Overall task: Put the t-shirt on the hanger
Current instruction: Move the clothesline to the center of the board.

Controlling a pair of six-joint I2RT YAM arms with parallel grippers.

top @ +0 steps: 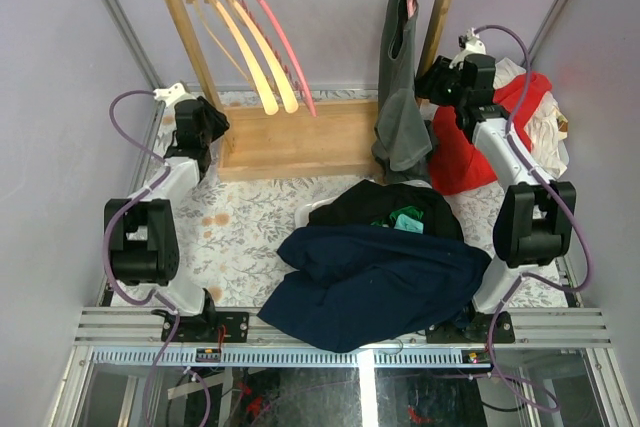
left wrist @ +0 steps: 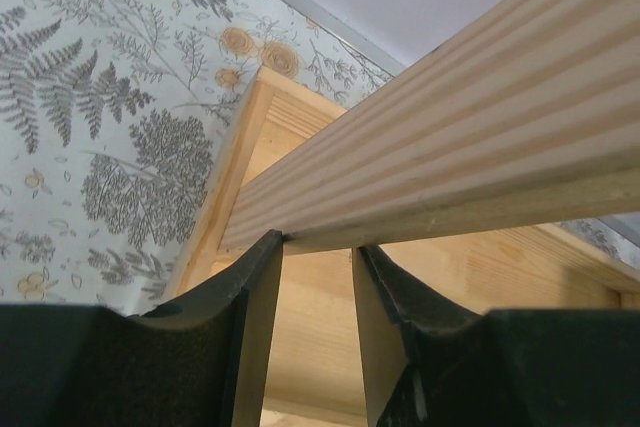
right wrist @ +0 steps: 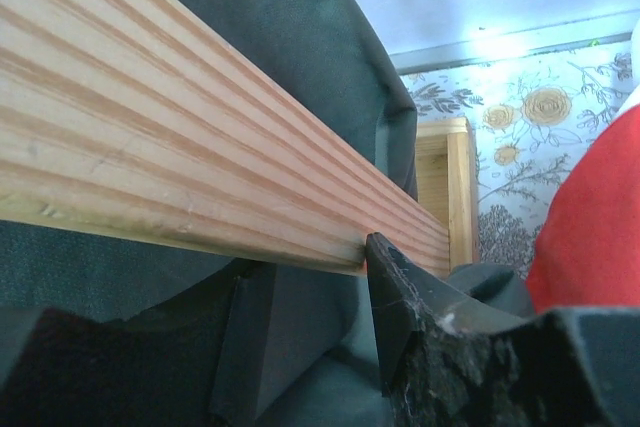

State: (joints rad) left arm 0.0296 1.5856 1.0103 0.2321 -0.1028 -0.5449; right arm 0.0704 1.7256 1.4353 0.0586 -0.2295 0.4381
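Observation:
The navy t-shirt point(top: 375, 282) lies crumpled at the table's front edge, between the two arm bases. Two pale cream hangers point(top: 262, 52) and a pink one hang at the left of the rack's rail; I cannot tell which is the slim one. My left gripper point(top: 207, 124) is at the foot of the rack's left post, far from the t-shirt. In its wrist view its jaws point(left wrist: 318, 242) stand apart and empty, tips against the post point(left wrist: 450, 137). My right gripper point(top: 445, 77) is at the right post point(right wrist: 180, 137), jaws point(right wrist: 310, 267) closed on it.
A wooden rack point(top: 300, 137) stands at the back. A grey-green top point(top: 400, 87) hangs from a pink hanger by its right post. A black garment point(top: 350, 209) with something green on it lies behind the t-shirt. Red and white cloth point(top: 470, 147) lies at the right.

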